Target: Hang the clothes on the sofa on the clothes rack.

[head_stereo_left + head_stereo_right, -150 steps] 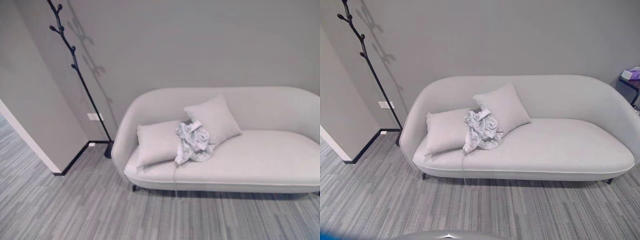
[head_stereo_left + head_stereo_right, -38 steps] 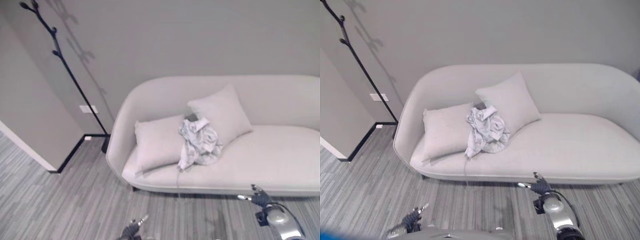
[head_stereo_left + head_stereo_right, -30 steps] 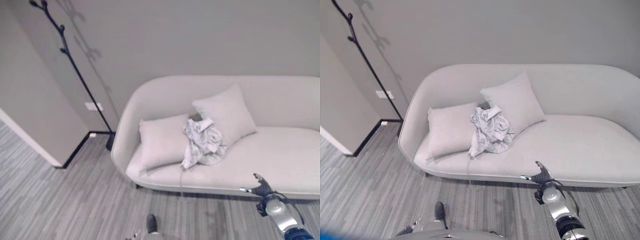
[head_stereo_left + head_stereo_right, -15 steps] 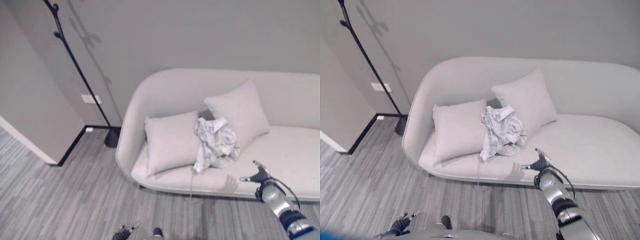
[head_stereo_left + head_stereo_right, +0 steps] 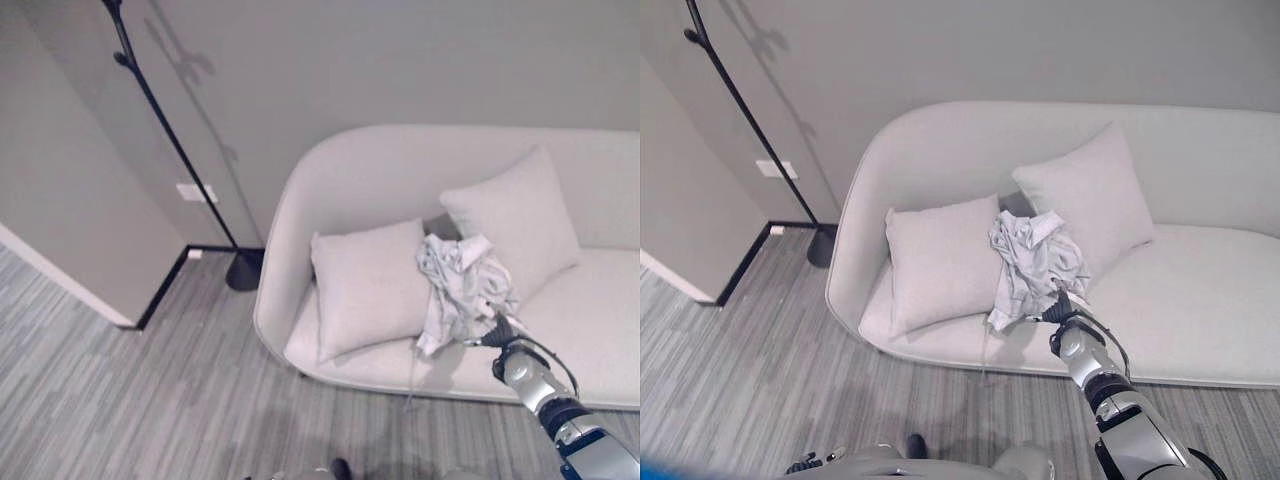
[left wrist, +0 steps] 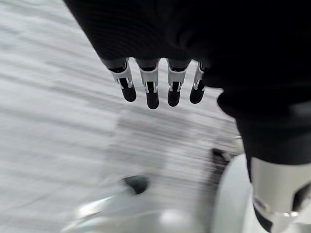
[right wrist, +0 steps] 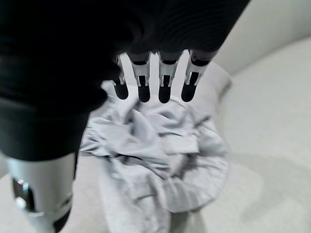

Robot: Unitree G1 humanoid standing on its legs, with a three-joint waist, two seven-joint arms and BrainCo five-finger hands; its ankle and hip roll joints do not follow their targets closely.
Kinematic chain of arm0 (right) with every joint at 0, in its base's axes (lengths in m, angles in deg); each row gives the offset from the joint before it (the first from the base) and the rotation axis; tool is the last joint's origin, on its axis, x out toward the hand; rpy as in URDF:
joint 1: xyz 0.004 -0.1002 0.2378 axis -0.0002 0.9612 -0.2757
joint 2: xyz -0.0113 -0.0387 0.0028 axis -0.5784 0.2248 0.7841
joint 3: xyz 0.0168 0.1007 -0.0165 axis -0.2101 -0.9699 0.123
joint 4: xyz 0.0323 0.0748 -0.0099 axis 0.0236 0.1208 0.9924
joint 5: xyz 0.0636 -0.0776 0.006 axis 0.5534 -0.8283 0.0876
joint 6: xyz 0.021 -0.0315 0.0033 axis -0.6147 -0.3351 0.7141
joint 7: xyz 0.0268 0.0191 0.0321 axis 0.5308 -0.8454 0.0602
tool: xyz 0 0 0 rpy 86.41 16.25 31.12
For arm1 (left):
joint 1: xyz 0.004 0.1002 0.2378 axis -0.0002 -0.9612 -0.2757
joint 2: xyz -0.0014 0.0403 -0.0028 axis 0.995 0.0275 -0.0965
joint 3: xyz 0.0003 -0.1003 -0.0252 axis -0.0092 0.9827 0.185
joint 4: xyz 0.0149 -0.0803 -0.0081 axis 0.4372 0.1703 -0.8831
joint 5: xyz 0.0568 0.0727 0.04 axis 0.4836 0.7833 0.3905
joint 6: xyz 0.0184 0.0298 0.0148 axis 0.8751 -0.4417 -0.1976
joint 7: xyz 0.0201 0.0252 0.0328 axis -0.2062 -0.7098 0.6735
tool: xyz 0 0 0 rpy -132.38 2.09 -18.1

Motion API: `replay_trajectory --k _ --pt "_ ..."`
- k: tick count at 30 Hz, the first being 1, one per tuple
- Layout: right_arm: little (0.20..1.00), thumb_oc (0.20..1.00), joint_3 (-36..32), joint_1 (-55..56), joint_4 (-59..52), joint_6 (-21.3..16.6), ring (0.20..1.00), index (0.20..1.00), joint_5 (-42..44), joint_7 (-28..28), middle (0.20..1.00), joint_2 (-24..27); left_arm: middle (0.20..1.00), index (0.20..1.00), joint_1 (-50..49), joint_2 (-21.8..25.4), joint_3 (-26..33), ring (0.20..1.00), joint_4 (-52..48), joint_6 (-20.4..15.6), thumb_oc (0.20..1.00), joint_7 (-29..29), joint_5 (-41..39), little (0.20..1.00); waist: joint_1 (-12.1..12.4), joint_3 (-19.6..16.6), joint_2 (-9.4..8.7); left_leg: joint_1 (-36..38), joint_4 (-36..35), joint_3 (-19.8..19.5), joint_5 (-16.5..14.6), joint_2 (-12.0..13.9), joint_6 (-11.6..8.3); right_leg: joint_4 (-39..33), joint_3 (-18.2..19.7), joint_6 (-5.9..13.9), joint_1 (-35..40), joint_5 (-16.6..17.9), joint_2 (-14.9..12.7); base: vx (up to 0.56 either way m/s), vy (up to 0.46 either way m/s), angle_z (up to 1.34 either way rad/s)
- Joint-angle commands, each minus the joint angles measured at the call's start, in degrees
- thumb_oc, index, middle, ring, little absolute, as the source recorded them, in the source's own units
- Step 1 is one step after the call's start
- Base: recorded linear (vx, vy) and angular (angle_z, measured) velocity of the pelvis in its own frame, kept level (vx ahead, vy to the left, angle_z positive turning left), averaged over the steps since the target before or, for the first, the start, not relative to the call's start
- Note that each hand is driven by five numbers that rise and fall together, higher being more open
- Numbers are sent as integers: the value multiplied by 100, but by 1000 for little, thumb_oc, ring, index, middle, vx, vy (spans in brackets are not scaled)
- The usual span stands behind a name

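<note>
The crumpled pale grey garment (image 5: 1036, 262) sits bunched on the sofa seat (image 5: 1200, 300), heaped in the dip where the two cushions meet, and a thin cord or strap from it trails down over the front edge of the seat. The right hand (image 5: 1060, 305) is right at the lower edge of that heap, arm stretched forward from the lower right, fingers (image 7: 165, 82) straight and spread with nothing between them, dark tips hanging just above the folds in the right wrist view, so this hand is open and has no hold on the cloth; whether the tips are brushing the fabric I can't tell. To the left of the hand the front cushion (image 5: 940, 262) leans against the sofa's back, the garment draped partly over its near edge; just beyond the hand, up and to the right, the second cushion (image 5: 1090, 200) props at an angle against the backrest. Well off to the left of the hand, past the sofa's rounded end, stands the black clothes rack (image 5: 175, 150), a slim pole with knobbed pegs near its top and a round base on the striped grey floor (image 5: 120, 400) by the wall. The left hand (image 6: 155, 85) hangs low over that floor, fingers straight and loose, holding nothing
</note>
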Motion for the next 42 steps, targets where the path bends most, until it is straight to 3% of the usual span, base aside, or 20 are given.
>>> replay_trajectory --k 1,3,6,8,15,20,27,36,37,42 --pt "1000 1000 -187 -289 -328 -29 1000 1000 -333 -272 1000 387 1000 1000 140 168 2 1000 -368 -275 1000 -135 25 1000 -57 237 -4 -349 268 -314 -48 197 -286 -1959 -256 -223 706 359 649 169 -195 21" --pt "1000 1000 -229 -236 -418 83 1000 1000 -564 -345 1000 566 1000 1000 238 225 -10 1000 -595 -293 1000 -171 55 1000 -131 295 -49 -309 252 -393 -15 222 -383 -3383 14 -189 684 754 813 92 -187 48" --pt "1000 1000 -330 -135 -568 178 1000 1000 -869 -382 1000 715 1000 1000 363 260 12 1000 -639 -302 1000 -191 155 1000 -187 315 -111 -180 184 -500 -79 255 -465 -3999 284 -33 594 1093 801 154 -141 44" --pt "1000 1000 -372 113 -481 261 1000 1000 -1135 -329 1000 760 1000 1000 270 262 79 1000 -678 -300 1000 -164 284 1000 -157 212 -284 -29 164 -653 -187 124 -501 -4237 211 36 742 1284 654 258 -152 56" --pt "1000 1000 -188 239 -42 245 1000 1000 -1415 -298 1000 800 1000 1000 -57 144 188 1000 -577 -251 1000 -79 168 1000 -158 57 -259 -179 172 -1015 -134 320 -609 -3971 -149 2 765 1233 698 90 -129 38" --pt "1000 1000 -129 -149 347 209 1000 1000 -1155 -547 1000 798 1000 1000 4 159 -21 1000 -621 -300 1000 -143 51 1000 -129 312 -112 -695 297 -1197 19 547 -737 -3664 -189 -101 339 1008 755 -73 -96 19" --pt "1000 1000 -6 -1114 706 120 1000 1000 -710 -1284 1000 988 1000 1000 280 345 -478 1000 -1078 -505 1000 -393 -142 1000 25 848 215 -1335 397 -1425 258 778 -886 -3012 -262 -215 -359 714 740 -66 -69 12" --pt "1000 1000 -141 -1512 574 308 1000 1000 -728 -2308 1000 912 1000 1000 430 300 -764 1000 -1282 -650 1000 -759 -323 1000 151 1073 576 -1819 372 -1679 423 911 -1011 -2509 -447 -242 -898 465 685 15 -61 22" --pt "1000 1000 -100 -1552 605 308 1000 1000 -725 -2330 1000 864 1000 1000 433 292 -812 1000 -1323 -657 1000 -784 -326 1000 177 1102 644 -1781 346 -1706 347 948 -1054 -2394 -408 -173 -925 317 705 73 -74 13" --pt "1000 1000 365 -1775 1283 356 1000 1000 -802 -2075 1000 609 1000 1000 489 280 -999 1000 -1570 -695 1000 -818 -489 1000 249 1256 821 -2024 331 -1795 446 958 -1089 -2112 -411 -202 -1237 215 668 7 -32 12"
